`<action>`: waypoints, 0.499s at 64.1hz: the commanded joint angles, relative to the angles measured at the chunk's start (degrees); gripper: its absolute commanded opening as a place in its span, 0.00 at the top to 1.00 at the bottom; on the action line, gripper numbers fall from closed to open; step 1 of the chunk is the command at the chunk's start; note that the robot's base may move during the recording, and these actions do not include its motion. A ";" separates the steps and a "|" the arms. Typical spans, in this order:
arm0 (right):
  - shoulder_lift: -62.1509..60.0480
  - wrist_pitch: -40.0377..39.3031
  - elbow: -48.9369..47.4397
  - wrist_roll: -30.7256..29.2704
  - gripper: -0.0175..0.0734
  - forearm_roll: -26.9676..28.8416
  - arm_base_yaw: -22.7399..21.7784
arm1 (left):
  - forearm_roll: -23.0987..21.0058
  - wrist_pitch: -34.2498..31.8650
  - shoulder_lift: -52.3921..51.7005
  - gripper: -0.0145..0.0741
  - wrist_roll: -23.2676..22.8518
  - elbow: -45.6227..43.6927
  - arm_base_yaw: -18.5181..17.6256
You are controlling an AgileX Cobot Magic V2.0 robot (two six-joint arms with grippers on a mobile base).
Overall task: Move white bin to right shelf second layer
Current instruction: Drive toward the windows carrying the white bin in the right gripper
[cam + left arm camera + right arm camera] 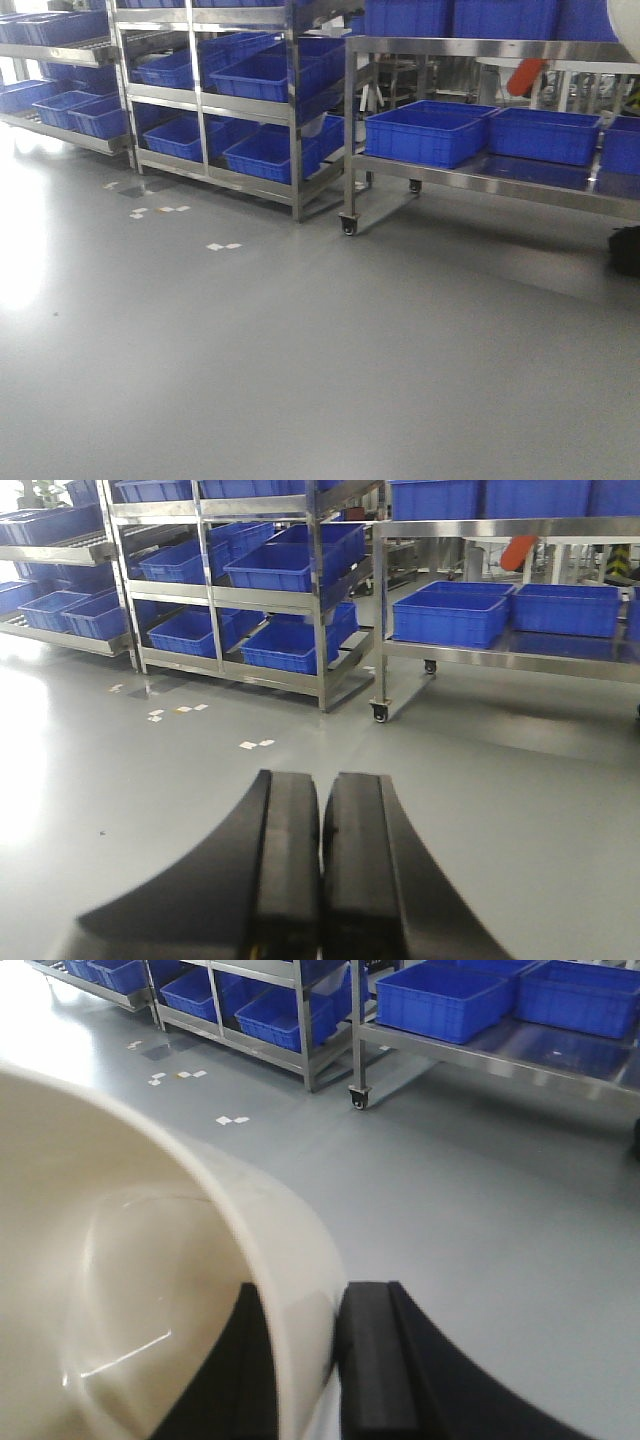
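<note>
Currently gripped: white bin, wall pinched by right gripper.
Left gripper: pressed together, empty.
Bin from hand: 10 o'clock, touching.
Steel racks: 12 o'clock, well apart; right arm nearer.

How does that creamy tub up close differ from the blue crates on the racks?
The white bin is cream with a curved wall; the blue crates are blue and straight-sided. The white bin is clamped by its wall in the right gripper; the blue crates sit on steel racks. Both are open-topped.
</note>
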 commanded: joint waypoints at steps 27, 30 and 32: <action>0.22 -6.07 -1.66 0.05 0.75 -0.10 -0.29 | -0.31 -4.82 -0.80 0.74 -0.20 2.11 -0.21; 0.22 -6.07 -1.66 0.05 0.75 -0.10 -0.29 | -0.31 -4.82 -0.80 0.74 -0.20 2.11 -0.21; 0.22 -6.07 -1.66 0.05 0.75 -0.10 -0.29 | -0.31 -4.82 -0.80 0.74 -0.20 2.11 -0.21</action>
